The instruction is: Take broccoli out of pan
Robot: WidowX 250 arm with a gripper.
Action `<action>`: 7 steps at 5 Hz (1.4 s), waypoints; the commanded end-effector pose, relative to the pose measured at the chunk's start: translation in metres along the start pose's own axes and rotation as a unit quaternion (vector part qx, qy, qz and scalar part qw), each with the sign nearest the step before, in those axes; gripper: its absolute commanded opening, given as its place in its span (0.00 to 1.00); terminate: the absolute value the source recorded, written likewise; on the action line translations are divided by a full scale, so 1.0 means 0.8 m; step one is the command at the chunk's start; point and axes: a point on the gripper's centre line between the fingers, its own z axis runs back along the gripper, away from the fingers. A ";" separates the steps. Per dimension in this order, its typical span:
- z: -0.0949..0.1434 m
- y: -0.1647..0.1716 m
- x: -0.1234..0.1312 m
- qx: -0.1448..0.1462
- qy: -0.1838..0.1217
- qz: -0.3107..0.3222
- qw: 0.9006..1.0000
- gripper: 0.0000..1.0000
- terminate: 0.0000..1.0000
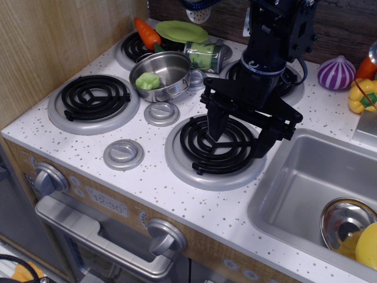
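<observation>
The broccoli (148, 81), a small light-green lumpy toy, lies inside the pan (171, 66), a small round shiny steel pot standing between the burners at the back of the toy stove. My gripper (235, 137) is black, hangs over the front right burner (215, 145) with its fingers spread open and nothing between them. It is to the right of and nearer than the pan, well apart from it.
A carrot (147, 32), a flat green plate (181, 30) and a green-labelled can (203, 56) lie behind the pan. A purple onion (336, 72) and yellow pepper (363, 94) sit at the right. The sink (306, 183) holds a steel bowl (344, 221). A wooden wall stands at the left.
</observation>
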 end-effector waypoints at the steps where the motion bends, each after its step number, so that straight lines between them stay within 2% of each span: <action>1: 0.000 0.000 0.000 0.000 0.000 0.000 1.000 1.00 0.00; 2: 0.002 0.051 0.025 0.015 -0.015 -0.022 1.000 1.00 0.00; 3: 0.002 0.082 0.054 0.023 -0.032 -0.006 0.999 1.00 0.00; 4: 0.003 0.113 0.080 0.008 -0.062 0.034 0.998 1.00 0.00; 5: -0.006 0.144 0.101 0.005 -0.089 0.064 0.994 1.00 0.00; 6: -0.004 0.168 0.114 0.008 -0.095 0.044 0.994 1.00 0.00; 7: -0.015 0.190 0.127 0.013 -0.101 0.021 0.995 1.00 0.00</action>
